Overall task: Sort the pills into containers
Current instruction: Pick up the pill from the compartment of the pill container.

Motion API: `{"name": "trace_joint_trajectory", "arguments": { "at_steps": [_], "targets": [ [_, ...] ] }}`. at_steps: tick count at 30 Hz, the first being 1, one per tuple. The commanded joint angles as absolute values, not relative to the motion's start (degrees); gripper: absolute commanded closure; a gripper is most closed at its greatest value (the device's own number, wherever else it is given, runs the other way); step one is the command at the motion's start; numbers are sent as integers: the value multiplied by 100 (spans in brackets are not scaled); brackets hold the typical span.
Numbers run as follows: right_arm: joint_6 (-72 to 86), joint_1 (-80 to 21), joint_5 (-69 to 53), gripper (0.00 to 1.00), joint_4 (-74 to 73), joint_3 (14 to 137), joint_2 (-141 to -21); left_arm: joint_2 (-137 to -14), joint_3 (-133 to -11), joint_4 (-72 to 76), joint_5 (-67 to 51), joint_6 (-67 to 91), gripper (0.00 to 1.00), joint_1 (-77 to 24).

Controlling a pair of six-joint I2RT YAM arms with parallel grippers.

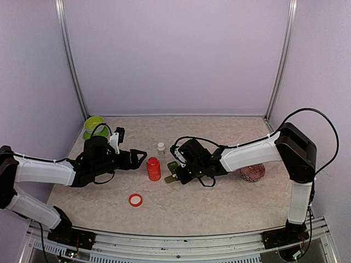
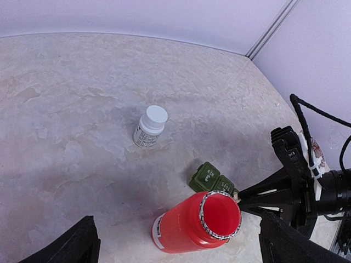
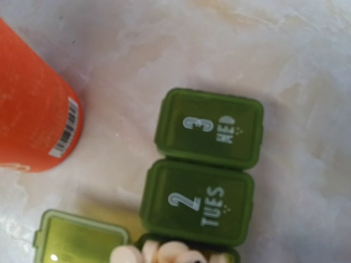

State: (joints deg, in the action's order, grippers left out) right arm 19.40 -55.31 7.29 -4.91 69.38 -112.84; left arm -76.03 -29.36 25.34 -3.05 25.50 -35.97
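Observation:
The containers (image 3: 200, 164) are a row of dark green boxes; the lids marked "3 WED" and "2 TUES" are closed. The end box stands open, its lid (image 3: 79, 240) flipped aside, with several whitish pills (image 3: 164, 253) inside. In the left wrist view my right gripper (image 2: 237, 195) reaches over that end of the containers (image 2: 211, 178), its fingers drawn together on a pale pill at the tips. My left gripper (image 1: 140, 158) is wide open just left of an uncapped red bottle (image 1: 153, 169), which stands upright and shows no pills inside (image 2: 186, 230).
A small white capped bottle (image 1: 160, 147) stands behind the red one. The red cap (image 1: 135, 200) lies nearer the front. A lime-green bowl (image 1: 94, 126) sits at the back left, and a red patterned bowl (image 1: 252, 172) lies under the right forearm.

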Motion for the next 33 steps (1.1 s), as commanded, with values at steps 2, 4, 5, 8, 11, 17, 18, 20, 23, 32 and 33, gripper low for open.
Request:
{"name": "trace_joint_trajectory", "arguments": {
  "at_steps": [2, 4, 5, 8, 11, 17, 18, 20, 23, 32, 33],
  "targets": [
    [1935, -5485, 704, 85, -439, 7034, -11378, -7584, -2863, 2708, -377, 2567, 1, -3548],
    [1919, -5485, 694, 86, -426, 7042, -11375, -7594, -2864, 2712, -382, 2569, 1, -3545],
    [1916, -5487, 692, 86, -432, 7049, -11373, -7596, -2868, 2710, -381, 2567, 1, -3542],
    [1884, -5490, 686, 88, -439, 7072, -11361, -7593, -2867, 2720, -382, 2571, 1, -3543],
    [1855, -5489, 680, 89, -441, 7084, -11341, -7603, -2867, 2718, -392, 2566, 1, -3544],
    [1833, -5484, 703, 90, -479, 7100, -11238, -7615, -2866, 2721, -401, 2567, 1, -3543],
    [1825, -5484, 713, 90, -487, 7097, -11221, -7613, -2868, 2719, -396, 2566, 1, -3545],
    [1813, -5485, 739, 90, -493, 7096, -11188, -7611, -2872, 2720, -396, 2575, 1, -3543],
    [1791, -5484, 743, 91, -520, 7102, -11168, -7607, -2874, 2720, -402, 2575, 1, -3549],
    [1785, -5490, 686, 92, -527, 7098, -10901, -7620, -2867, 2717, -398, 2576, 1, -3542],
    [1782, -5485, 686, 92, -523, 7095, -10865, -7620, -2867, 2720, -396, 2576, 1, -3543]
  ]
}}
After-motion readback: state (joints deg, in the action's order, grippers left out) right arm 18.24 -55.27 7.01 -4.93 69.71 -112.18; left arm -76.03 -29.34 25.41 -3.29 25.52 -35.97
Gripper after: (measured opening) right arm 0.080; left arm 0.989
